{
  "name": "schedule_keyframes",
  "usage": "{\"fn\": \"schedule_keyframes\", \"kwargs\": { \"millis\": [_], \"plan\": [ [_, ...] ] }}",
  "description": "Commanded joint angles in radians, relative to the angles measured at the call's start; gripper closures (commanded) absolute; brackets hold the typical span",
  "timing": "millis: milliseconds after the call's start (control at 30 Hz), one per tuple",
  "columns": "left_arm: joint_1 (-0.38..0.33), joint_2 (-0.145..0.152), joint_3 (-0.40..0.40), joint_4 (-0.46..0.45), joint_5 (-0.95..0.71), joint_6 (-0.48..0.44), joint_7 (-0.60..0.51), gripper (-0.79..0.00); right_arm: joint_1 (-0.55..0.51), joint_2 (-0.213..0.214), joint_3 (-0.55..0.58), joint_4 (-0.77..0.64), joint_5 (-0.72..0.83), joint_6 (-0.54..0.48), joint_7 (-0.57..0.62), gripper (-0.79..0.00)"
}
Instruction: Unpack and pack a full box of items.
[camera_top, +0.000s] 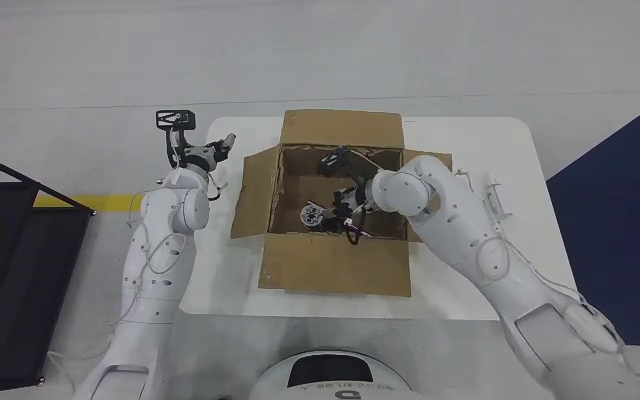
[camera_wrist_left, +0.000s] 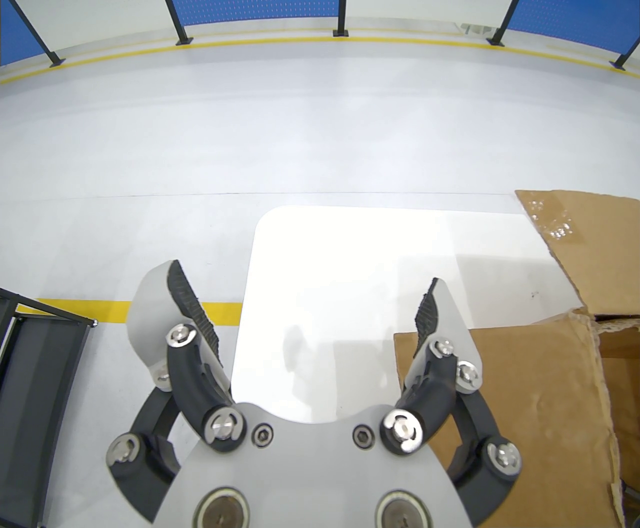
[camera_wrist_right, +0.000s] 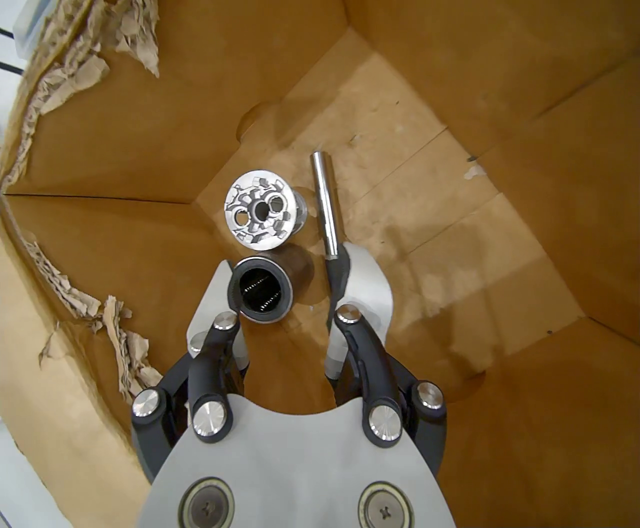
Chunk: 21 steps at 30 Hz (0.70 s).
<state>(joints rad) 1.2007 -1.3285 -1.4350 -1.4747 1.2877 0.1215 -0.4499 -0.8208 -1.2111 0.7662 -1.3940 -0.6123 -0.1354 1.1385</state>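
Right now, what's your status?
Left tool open, empty, over the table edge beside the box. Right tool open inside the box, at the black-rimmed sleeve, not gripping. Rod and flanged hub close beside it.

Top view looks down on the open brown cardboard box (camera_top: 335, 262); right wrist view peers inside it (close up); left wrist view sees its flap.
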Motion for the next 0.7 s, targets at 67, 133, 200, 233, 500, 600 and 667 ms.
{"fn": "schedule_keyframes", "kwargs": {
  "millis": [67,133,200,233,500,600,667],
  "plan": [
    [0.0,0.0,0.0,0.0,0.0,0.0,0.0,-0.785,0.03,-0.018,-0.044,0.049,0.003,0.007,0.025,-0.249],
    [0.0,0.0,0.0,0.0,0.0,0.0,0.0,-0.785,0.037,-0.023,-0.054,0.065,0.013,-0.001,0.031,-0.252],
    [0.0,0.0,0.0,0.0,0.0,0.0,0.0,-0.785,0.041,-0.025,-0.055,0.076,0.016,-0.006,0.033,-0.268],
    [0.0,0.0,0.0,0.0,0.0,0.0,0.0,-0.785,0.042,-0.025,-0.055,0.08,0.008,0.005,0.034,-0.268],
    [0.0,0.0,0.0,0.0,0.0,0.0,0.0,-0.785,0.057,-0.037,-0.099,0.104,-0.064,0.051,0.093,-0.256],
    [0.0,0.0,0.0,0.0,0.0,0.0,0.0,-0.785,0.065,-0.045,-0.114,0.117,-0.07,0.055,0.098,-0.268],
    [0.0,0.0,0.0,0.0,0.0,0.0,0.0,-0.785,0.071,-0.049,-0.118,0.133,-0.072,0.063,0.094,-0.246]
  ]
}}
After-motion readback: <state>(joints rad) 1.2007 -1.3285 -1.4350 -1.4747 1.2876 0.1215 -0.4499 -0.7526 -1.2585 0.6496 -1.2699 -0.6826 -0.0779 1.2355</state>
